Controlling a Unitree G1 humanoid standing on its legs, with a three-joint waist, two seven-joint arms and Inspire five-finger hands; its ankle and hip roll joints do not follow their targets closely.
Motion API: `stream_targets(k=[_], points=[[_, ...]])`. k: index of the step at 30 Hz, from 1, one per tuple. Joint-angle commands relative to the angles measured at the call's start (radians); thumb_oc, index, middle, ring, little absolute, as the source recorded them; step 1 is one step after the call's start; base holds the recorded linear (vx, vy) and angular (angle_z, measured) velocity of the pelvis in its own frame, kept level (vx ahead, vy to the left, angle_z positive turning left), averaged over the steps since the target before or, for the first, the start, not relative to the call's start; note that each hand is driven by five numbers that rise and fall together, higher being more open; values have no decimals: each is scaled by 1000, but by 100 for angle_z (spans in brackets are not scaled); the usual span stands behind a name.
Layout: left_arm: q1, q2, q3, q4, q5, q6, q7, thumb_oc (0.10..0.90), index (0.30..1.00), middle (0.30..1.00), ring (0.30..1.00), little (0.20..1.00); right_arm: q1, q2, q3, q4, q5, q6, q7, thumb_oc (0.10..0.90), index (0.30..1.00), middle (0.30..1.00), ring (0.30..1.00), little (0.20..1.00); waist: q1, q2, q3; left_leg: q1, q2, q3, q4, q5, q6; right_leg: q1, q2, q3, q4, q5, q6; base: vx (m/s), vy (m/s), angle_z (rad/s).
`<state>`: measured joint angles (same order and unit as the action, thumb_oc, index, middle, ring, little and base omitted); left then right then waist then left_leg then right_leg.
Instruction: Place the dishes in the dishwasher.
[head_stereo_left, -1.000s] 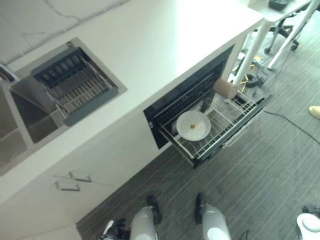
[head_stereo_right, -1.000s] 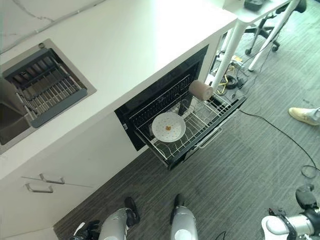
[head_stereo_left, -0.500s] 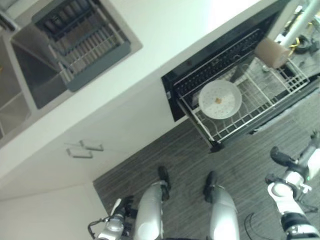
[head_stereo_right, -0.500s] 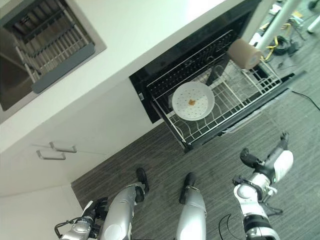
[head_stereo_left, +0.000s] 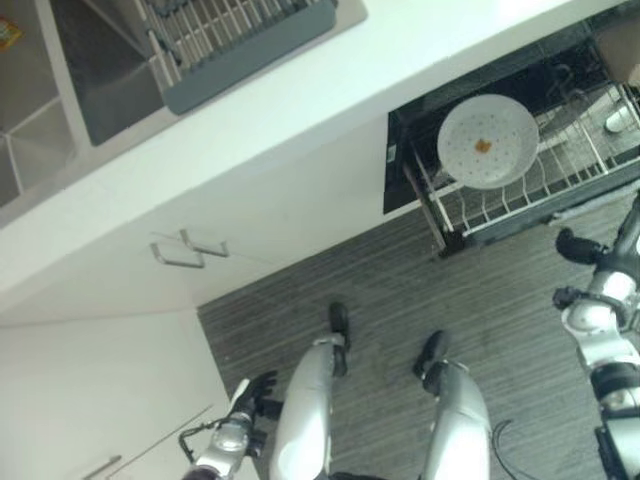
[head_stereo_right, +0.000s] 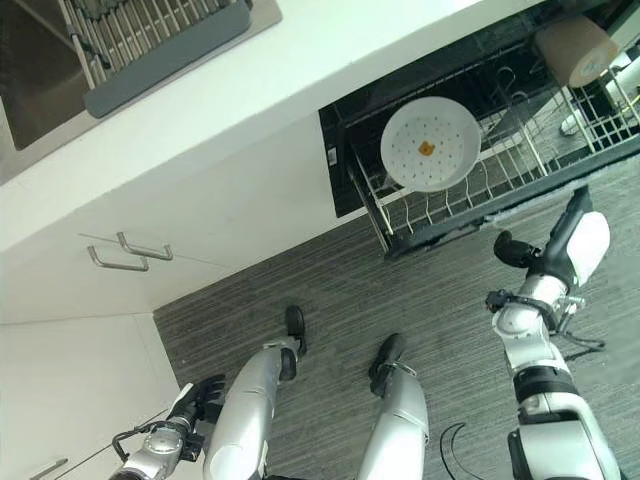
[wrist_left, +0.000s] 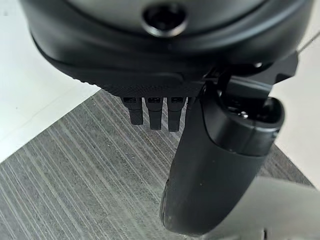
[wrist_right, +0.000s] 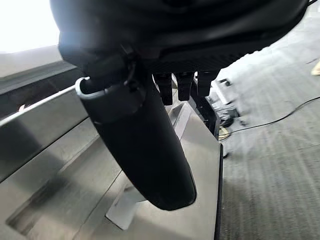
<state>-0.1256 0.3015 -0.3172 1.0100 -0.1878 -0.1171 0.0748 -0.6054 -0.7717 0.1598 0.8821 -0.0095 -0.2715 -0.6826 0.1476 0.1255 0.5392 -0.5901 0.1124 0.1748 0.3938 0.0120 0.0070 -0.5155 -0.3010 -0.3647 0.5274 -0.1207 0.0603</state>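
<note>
Overhead, we see a white desk with a sink and dish rack at 11 o'clock, grey striped floor below, and the dishwasher rack pulled out at 2 o'clock, carrying a white plate and a tan cup. Our right hand hangs just at 5 o'clock of that rack and our left hand low at 7 o'clock, both with fingers loosely straight, holding nothing.

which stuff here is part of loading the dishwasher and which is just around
Part of the job:
white plate in the pulled-out wire rack
tan cup at the rack's far end
left hand and right hand, both holding nothing

Just around:
sink drying rack
cabinet handles
</note>
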Motion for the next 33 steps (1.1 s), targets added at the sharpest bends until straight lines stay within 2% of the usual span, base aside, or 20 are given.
stream_targets(k=[1,9,11,15,21,29,33], points=[[58,58,-14,-31,-1,-1,-11,800,900,900,900,900,-169,-145,61,-154,-119,-124,-6,800,900,900,900,900,51,14,-19,96,-39,-49,-94,-48,-2,6,34,48,136,-98,37,53,33,15],[72,78,-20,-53,-8,-7,-28,800,900,900,900,900,-385,-170,195,-141,-201,-97,30,800,900,900,900,900,99,12,-19,73,-51,-60,-94,-44,2,11,17,13,49,-36,58,53,33,8],[74,88,-19,-72,-15,-7,-25,800,900,900,900,900,-467,-176,250,-144,-212,-70,40,800,900,900,900,900,110,7,-19,67,-55,-64,-94,-41,3,14,14,3,22,-17,63,55,16,11],[79,121,-13,-123,-61,-1,-25,800,900,900,900,900,-615,-185,338,-125,-213,-23,67,800,900,900,900,900,135,-7,-19,55,-64,-75,-94,-37,1,25,1,-24,-36,23,76,60,5,10],[106,161,6,-179,-122,2,-32,800,900,900,900,900,-736,-203,421,-97,-191,-1,122,800,900,900,900,900,163,-15,-19,35,-69,-86,-94,-31,-2,32,-14,-54,-86,60,88,18,-17,9],[141,187,44,-194,-198,0,-50,800,900,900,900,900,-788,-213,445,-49,-108,3,204,800,900,900,900,900,188,-22,-19,48,-60,-95,-94,-30,-13,78,-18,-88,-94,55,91,-9,-15,7],[143,150,99,-183,-343,-17,-62,800,900,900,900,900,-665,-183,348,-70,-12,-23,248,800,900,900,900,900,184,-21,-19,89,-52,-85,-94,-41,-16,129,-22,-102,-105,48,94,-42,-2,5]])
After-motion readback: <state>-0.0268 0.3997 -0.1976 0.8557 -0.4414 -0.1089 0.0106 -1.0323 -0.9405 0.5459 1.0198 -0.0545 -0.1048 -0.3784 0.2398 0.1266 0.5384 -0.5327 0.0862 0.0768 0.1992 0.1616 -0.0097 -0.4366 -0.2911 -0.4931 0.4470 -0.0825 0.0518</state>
